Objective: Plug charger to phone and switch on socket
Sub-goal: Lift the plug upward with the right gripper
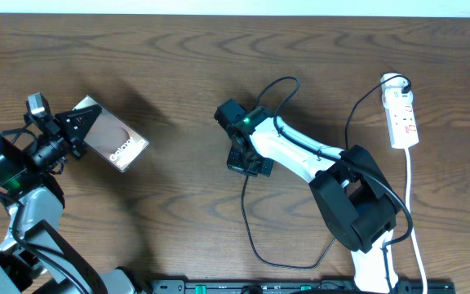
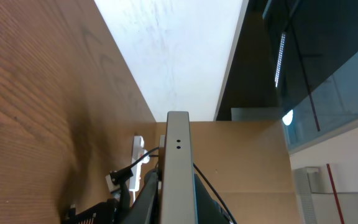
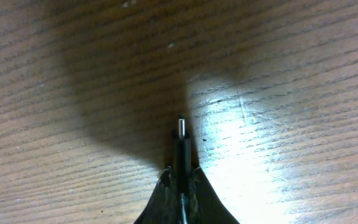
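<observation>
The charger [image 3: 180, 144] looks light, its cable limp and only its short connector tip stiff, so the best hold is just behind that tip. The right gripper [image 3: 180, 177] has it there, pressed together on the black sleeve, with the metal end poking out low over the desk [image 1: 186, 65]. The phone [image 1: 114, 140] is rigid and probably slick. It sits at the desk's left, pinched at one end by the left gripper [image 1: 82, 131], well apart from the tip. The socket [image 1: 402, 114] lies far right.
</observation>
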Motion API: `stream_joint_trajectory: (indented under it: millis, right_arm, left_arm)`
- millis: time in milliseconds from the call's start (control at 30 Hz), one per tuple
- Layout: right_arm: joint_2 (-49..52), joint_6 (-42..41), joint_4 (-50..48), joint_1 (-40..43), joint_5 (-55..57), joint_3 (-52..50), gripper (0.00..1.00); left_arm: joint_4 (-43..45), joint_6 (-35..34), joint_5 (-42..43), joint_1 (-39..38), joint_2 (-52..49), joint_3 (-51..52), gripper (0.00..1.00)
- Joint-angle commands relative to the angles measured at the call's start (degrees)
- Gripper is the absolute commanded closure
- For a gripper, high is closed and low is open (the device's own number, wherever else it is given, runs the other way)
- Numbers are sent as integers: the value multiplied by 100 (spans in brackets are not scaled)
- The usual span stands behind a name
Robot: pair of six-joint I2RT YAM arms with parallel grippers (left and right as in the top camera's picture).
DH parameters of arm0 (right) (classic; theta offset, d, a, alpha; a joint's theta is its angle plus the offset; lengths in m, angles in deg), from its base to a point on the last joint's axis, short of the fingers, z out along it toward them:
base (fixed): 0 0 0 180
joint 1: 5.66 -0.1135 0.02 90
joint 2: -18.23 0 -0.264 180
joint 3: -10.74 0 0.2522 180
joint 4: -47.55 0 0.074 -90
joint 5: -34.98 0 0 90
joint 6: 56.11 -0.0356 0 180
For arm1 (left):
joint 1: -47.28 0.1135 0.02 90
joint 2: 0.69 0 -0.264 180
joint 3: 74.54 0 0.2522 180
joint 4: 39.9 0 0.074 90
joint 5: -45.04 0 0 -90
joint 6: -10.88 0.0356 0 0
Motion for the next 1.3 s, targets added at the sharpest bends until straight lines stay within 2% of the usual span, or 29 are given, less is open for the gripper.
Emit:
stream_joint_trajectory:
  millis: [0, 233, 367, 533, 767, 1000, 1167, 1267]
  right_arm:
    - [210, -35, -9, -24, -26, -17, 99]
    - [210, -46, 120, -17, -79, -17, 99]
    - [210, -761, 568, -17, -90, -17, 99]
    - [210, -927, 789, 76, -142, -11, 99]
    - [208, 328, 811, 437, -170, 404, 99]
    - [208, 962, 922, 699, -133, 1375, 99]
    - [208, 1825, 920, 769, -138, 2146, 99]
    - [208, 1961, 929, 772, -365, 2553, 99]
  left_arm:
    - [37, 57, 153, 20, 31, -9, 92]
    - [37, 57, 155, 20, 31, -9, 92]
    - [37, 57, 155, 20, 31, -9, 92]
    - [37, 57, 155, 20, 31, -9, 93]
    - [37, 61, 151, 20, 31, -9, 92]
    - [37, 164, 153, 20, 31, -9, 92]
    - [37, 166, 151, 20, 31, -9, 93]
    - [37, 170, 151, 20, 31, -9, 92]
